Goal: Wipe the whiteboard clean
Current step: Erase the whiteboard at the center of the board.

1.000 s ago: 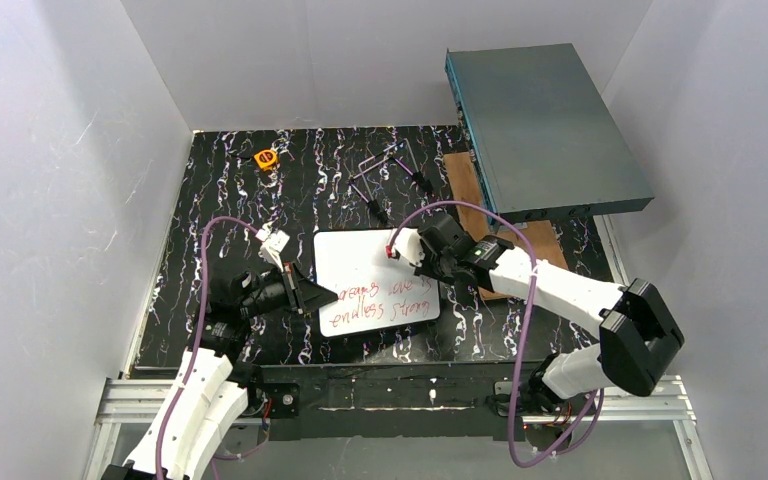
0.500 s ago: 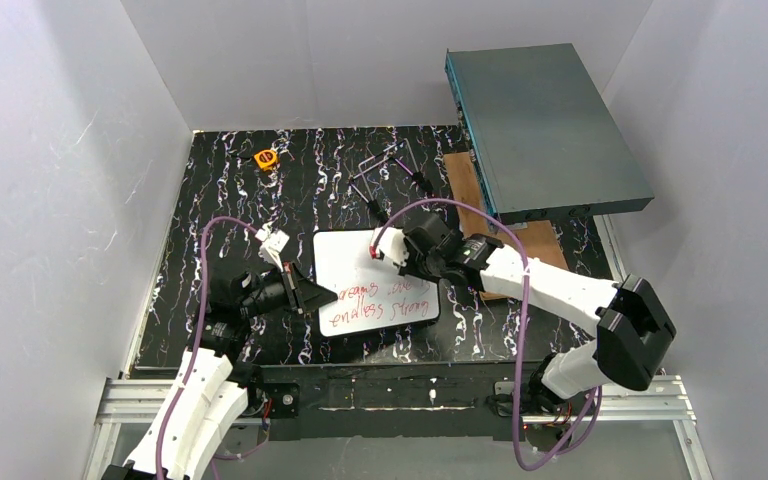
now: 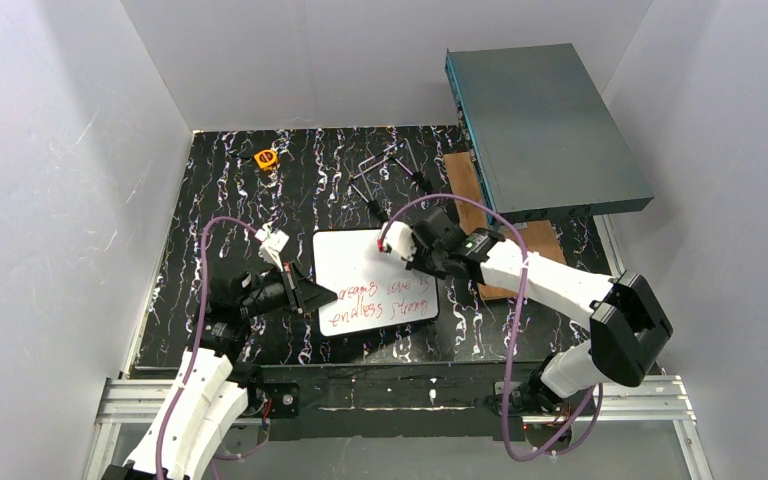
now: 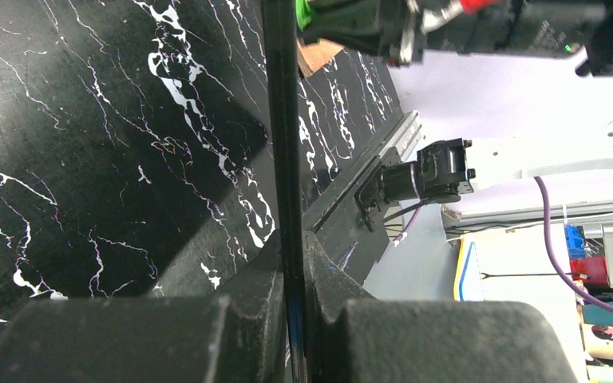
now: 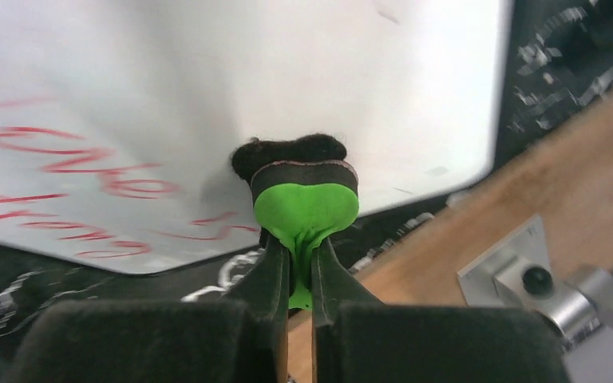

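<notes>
The whiteboard (image 3: 352, 262) is held up over the middle of the table (image 3: 230, 200), between the two arms, its far half bare and its near half covered in red writing (image 3: 380, 301). It does not lie flat on the table; the left gripper holds it up. The left gripper (image 3: 312, 297) has its fingers closed on the board's left edge, the thin black frame pinched between them in the wrist view. The right gripper (image 5: 299, 263) is closed almost fully on the narrow green tab of an eraser (image 5: 304, 199), whose dark felt is pressed to the white surface near the right edge, just to the far side of the writing. Very little seems wiped, so most of the job looks to be ahead. The risks come from the two thin grips. The tab is small and soft-looking, so a hard sideways stroke could twist the eraser in the jaws and lift the felt off, leaving streaks. The left hold is on a slim frame only, so pressure from the right arm could make the board slide or pivot out of it. A long sweep to the left could also bring the right gripper into the left one, since the writing runs close to where the left fingers clamp.
</notes>
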You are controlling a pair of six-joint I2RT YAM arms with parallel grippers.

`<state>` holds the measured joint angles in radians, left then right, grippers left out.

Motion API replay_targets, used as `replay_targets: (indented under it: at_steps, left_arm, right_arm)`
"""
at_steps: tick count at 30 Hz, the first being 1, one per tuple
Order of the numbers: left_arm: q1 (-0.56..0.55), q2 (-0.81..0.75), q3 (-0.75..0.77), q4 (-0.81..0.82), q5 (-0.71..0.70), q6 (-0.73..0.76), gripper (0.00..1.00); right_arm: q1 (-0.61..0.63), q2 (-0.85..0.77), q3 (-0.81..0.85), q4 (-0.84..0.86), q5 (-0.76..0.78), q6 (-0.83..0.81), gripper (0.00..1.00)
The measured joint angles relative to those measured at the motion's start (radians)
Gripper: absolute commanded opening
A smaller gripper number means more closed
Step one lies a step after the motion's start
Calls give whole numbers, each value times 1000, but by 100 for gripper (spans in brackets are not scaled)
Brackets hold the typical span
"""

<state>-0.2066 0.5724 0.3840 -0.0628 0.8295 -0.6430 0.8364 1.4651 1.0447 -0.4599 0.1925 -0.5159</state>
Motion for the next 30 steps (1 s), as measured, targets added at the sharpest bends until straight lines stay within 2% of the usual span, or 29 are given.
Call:
replay_targets:
  at_steps: [6, 15, 20, 24, 28, 30]
  left_arm:
    - [0, 0, 0, -2, -3, 0, 0]
    - [0, 0, 0, 13, 2, -1, 0]
    - [0, 0, 0, -6, -1, -2, 0]
    - [0, 0, 0, -13, -8, 0, 0]
    - [0, 0, 0, 13, -5, -1, 0]
    - [0, 0, 0, 23, 6, -3, 0]
  right_arm:
    - [92, -17, 30, -29, -68, 16, 1]
    - [-24, 23, 84, 6, 0, 16, 1]
    - [81, 13, 43, -21, -52, 15, 1]
    - [162, 16, 72, -63, -96, 24, 1]
    - [113, 41, 180, -63, -89, 53, 1]
    - [41, 51, 224, -35, -67, 65, 1]
